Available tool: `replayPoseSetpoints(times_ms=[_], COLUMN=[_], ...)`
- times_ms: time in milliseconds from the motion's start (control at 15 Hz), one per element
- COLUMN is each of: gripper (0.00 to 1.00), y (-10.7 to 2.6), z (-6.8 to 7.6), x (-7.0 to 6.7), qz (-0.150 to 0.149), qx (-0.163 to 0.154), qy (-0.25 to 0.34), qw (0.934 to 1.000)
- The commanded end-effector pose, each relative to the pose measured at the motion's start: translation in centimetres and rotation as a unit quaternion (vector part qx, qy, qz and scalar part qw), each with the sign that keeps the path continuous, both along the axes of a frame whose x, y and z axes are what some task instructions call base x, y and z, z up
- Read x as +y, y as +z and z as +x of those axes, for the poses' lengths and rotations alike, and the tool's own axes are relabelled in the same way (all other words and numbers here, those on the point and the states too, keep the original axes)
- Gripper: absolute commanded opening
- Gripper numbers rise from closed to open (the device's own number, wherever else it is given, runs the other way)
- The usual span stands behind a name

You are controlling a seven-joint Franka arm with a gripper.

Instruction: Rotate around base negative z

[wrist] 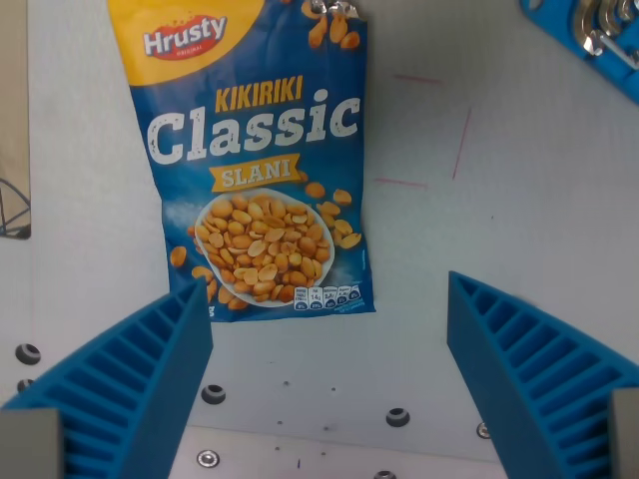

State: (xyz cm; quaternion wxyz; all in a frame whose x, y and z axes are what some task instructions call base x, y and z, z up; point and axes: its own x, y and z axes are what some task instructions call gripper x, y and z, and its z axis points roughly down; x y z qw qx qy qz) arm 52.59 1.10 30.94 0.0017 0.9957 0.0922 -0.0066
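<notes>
Blue peanut bag [255,160] flat on white bench [499,230], tool [329,349] released w/ ribbed blue fingers [130,379] wide apart, nothing btwn them, left finger tip overlapping bag's bottom corner

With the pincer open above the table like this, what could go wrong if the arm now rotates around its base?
1. The left finger is well above the lower corner of the peanut bag; a sweep toward it would pass over the bag.
2. The bag lies off-center, toward the wrist view's left, not between the fingers of the pincer; rotation might carry it out of view.
3. A blue object at the top right could be struck if the pincer swings that way.
</notes>
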Motion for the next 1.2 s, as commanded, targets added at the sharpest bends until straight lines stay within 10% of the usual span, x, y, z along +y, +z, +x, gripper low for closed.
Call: replayPoseSetpoints(times_ms=[67,1200], gripper=[1.0,1.0], y=[0.2,0.2], z=[0.01,0.01], x=[-0.02,-0.02], qz=[0.001,0.001], qx=[-0.002,-0.002], qy=[-0.072,-0.184], qw=[0.9974,0.9829])
